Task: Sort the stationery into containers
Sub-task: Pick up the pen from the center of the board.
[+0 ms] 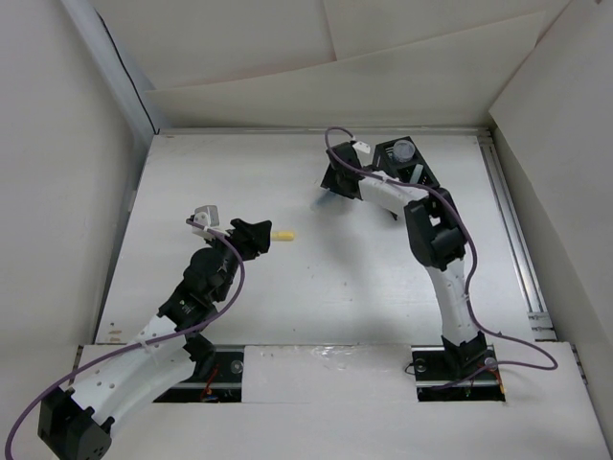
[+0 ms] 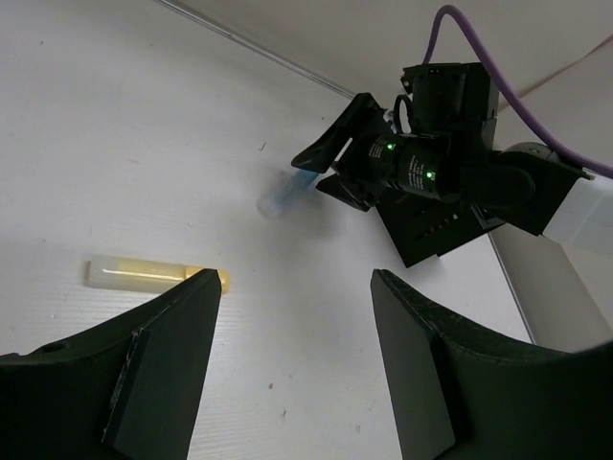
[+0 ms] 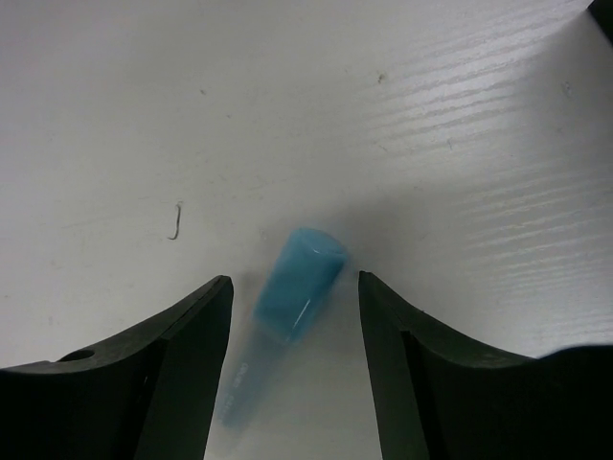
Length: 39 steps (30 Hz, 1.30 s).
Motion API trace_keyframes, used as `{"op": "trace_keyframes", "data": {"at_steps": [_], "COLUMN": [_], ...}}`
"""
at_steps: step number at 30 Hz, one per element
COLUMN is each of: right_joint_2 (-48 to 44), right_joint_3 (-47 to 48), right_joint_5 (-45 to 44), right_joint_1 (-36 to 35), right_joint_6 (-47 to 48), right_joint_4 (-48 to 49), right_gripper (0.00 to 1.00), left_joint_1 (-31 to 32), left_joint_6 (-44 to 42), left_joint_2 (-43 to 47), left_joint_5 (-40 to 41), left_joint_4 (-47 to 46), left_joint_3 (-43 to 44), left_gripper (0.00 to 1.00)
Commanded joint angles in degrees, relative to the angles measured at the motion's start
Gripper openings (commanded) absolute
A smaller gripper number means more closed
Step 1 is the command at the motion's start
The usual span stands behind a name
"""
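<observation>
A light blue marker lies flat on the table between the fingertips of my right gripper, which is open around it without touching. In the top view that gripper is just left of the black organizer, which holds a grey cylinder. A yellow stick lies just right of my left gripper, which is open and empty. In the left wrist view the yellow stick lies beside the left finger, outside the jaws, with the blue marker farther off.
White walls enclose the table on the left, back and right. A rail runs along the right edge. The right arm stretches from the near edge up to the organizer. The organizer's lattice side shows in the left wrist view.
</observation>
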State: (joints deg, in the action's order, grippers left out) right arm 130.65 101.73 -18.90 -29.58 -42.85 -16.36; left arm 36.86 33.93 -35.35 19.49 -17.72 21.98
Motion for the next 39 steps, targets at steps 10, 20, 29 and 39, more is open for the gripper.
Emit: {"op": "trace_keyframes", "data": {"at_steps": [10,20,29,39], "right_joint_2": [3.48,-6.81,-7.34,-3.3], "right_joint_3": [4.98,-9.0,-6.82,-3.04], "right_joint_5": [-4.56,-7.21,-5.45,-4.04], "right_joint_1": [-0.82,-3.9,-3.38,-2.32], "right_joint_6": [7.95,14.81,17.45,18.5], "right_joint_4": [-5.79,-2.62,-5.43,-5.96], "right_gripper": [0.24,0.18,0.45,0.52], "left_joint_1": [-0.21,-0.21,-0.21,-0.21], "left_joint_6": [-0.18,-0.18,-0.18,-0.18], "left_joint_2": [0.81,0.81,0.81,0.81], "left_joint_5": [0.03,-0.5,-0.5,-0.5], "left_joint_4": [-1.97,-1.97,-1.97,-1.97], "left_joint_3": [1.23,1.23,1.23,1.23], "left_gripper": [0.6,0.6,0.6,0.6]}}
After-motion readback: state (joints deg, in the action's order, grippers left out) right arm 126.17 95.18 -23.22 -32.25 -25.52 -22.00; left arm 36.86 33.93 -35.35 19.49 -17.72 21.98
